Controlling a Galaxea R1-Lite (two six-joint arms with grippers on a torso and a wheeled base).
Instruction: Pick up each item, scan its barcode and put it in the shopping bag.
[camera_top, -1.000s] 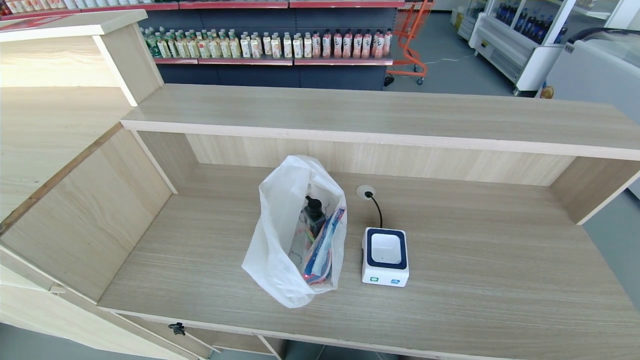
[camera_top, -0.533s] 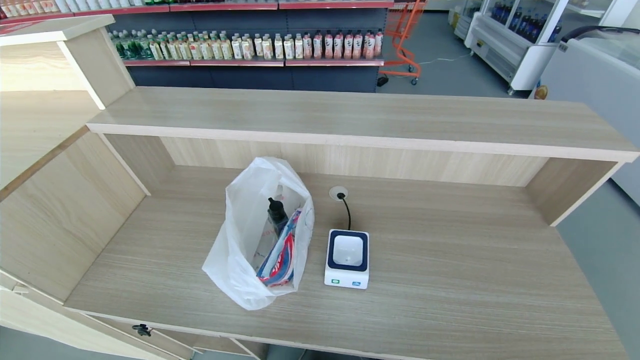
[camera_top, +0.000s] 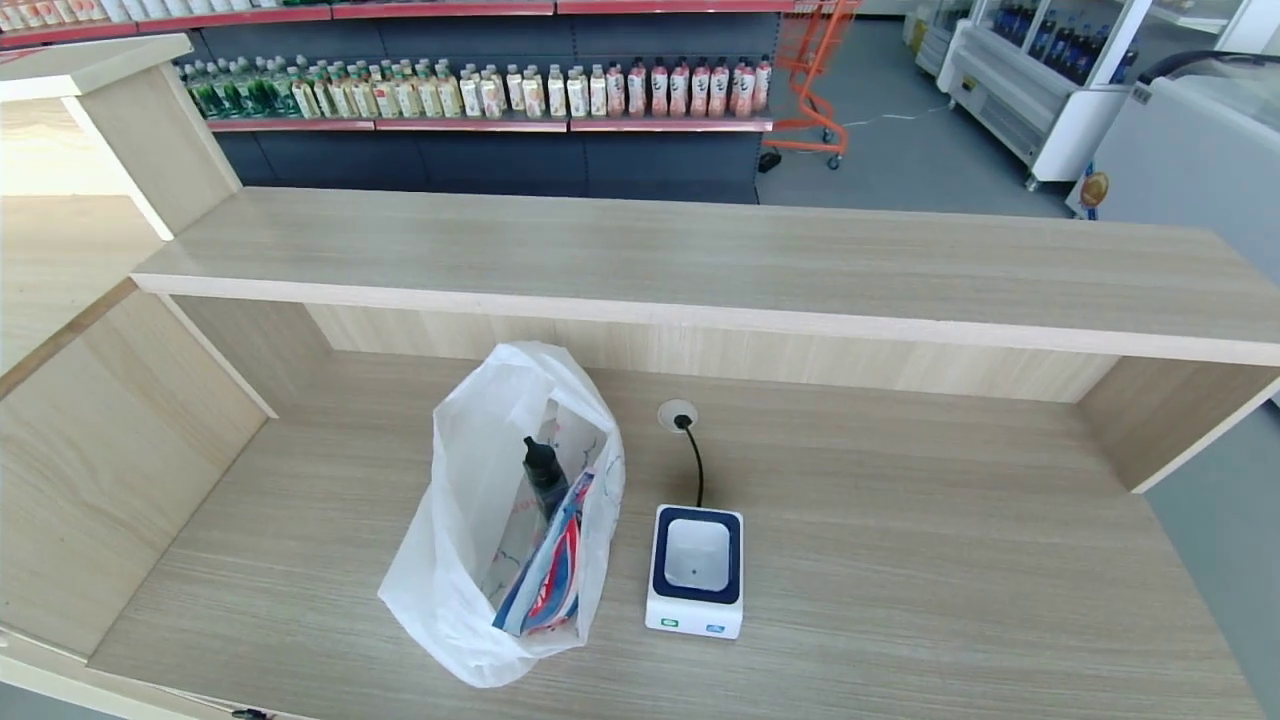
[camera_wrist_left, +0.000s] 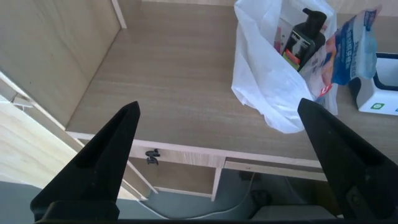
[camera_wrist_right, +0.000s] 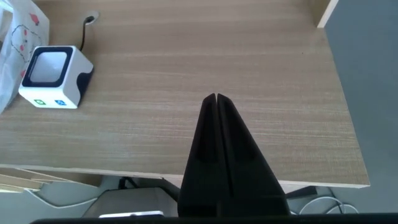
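Head view has the shopping bag upright on the bench just beside the barcode scanner; with left pincer spread open and right pincer closed empty, a brushing arm could topple it.

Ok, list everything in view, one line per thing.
counter: 1, light wood, in front
scanner: 1, white with dark blue top, on the counter
cable: 1, black, running back from the scanner
shopping bag: 1, white, open, beside the scanner
pump bottle: 1, black top, inside the bag
packet: 1, blue, red, white, inside the bag
bottles: many, mixed colours, behind the counter
cart: 1, orange, behind
left gripper: black, open, near the counter's front edge
right gripper: black, shut, over the counter's front edge
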